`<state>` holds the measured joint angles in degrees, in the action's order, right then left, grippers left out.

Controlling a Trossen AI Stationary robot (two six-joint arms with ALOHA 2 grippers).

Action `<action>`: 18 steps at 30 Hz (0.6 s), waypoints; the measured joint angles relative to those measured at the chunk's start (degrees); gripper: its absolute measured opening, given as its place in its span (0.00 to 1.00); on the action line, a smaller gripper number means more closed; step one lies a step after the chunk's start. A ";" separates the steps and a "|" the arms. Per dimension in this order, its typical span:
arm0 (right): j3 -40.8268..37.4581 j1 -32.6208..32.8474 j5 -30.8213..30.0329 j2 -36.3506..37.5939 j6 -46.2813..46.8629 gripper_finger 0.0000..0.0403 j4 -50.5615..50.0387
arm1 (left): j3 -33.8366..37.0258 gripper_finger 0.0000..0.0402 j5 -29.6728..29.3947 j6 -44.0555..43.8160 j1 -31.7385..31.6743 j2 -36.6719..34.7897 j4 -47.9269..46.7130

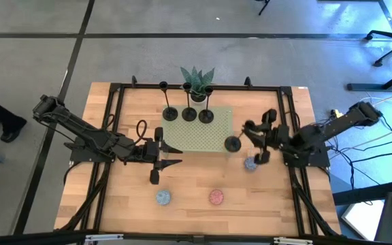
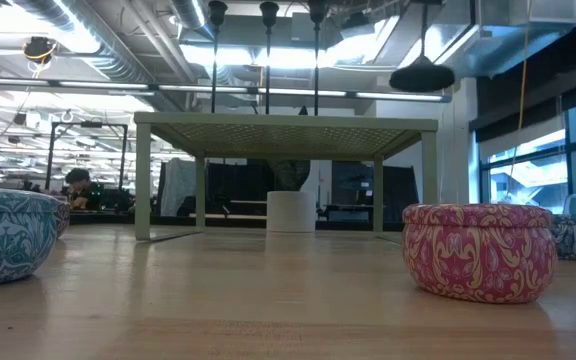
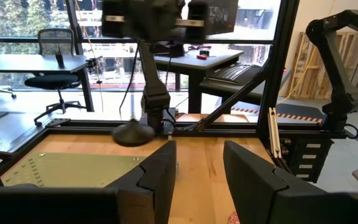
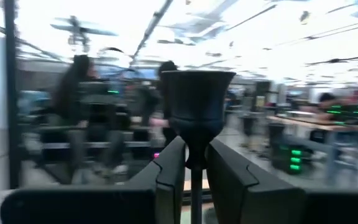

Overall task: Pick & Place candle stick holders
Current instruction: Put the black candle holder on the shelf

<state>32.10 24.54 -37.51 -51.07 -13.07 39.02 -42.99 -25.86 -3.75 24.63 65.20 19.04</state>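
Your right gripper [image 4: 194, 177] pinches the thin stem of one candle stick holder [image 1: 233, 143], just under its small cup, with the round base hanging in the air at the right edge of the pale green perforated shelf [image 1: 213, 139]; in the low view that base floats above the shelf's right corner, clear of it. The other three holders [image 1: 188, 113] stand upright in a row along the shelf's far edge, directly in front of a potted plant [image 1: 197, 80]. Your left gripper [image 1: 171, 156] hovers at the shelf's near-left corner with its fingers [image 3: 156, 180] spread apart and nothing between them. Around the work you have a blue patterned tin [image 1: 251, 163] sitting on the table right below the right gripper, a pink tin [image 1: 216, 197] and another blue tin [image 1: 162, 197] nearer the front edge, well apart from the shelf. The black frame rails [image 1: 286, 116] run close beside the right arm.
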 joint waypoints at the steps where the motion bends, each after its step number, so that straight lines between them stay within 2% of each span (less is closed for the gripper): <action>1: 0.00 -1.87 0.03 0.00 0.11 0.16 0.03 | 0.01 0.32 0.00 0.00 -0.01 0.00 0.01; 4: 0.00 -7.70 1.51 0.00 1.21 0.16 -0.15 | 0.00 0.32 -0.01 0.00 0.00 0.00 -0.01; 12: 0.02 -22.03 12.43 -0.36 6.07 0.16 -0.46 | -0.01 0.32 -0.07 0.00 0.00 -0.01 -0.01; 18: 0.07 -29.80 19.79 -3.33 10.87 0.16 -0.46 | 0.01 0.32 -0.12 0.24 0.01 -0.01 0.01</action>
<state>32.16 -5.26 -17.72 -54.40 -2.21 38.56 -42.98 -25.98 -3.50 24.64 65.20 19.05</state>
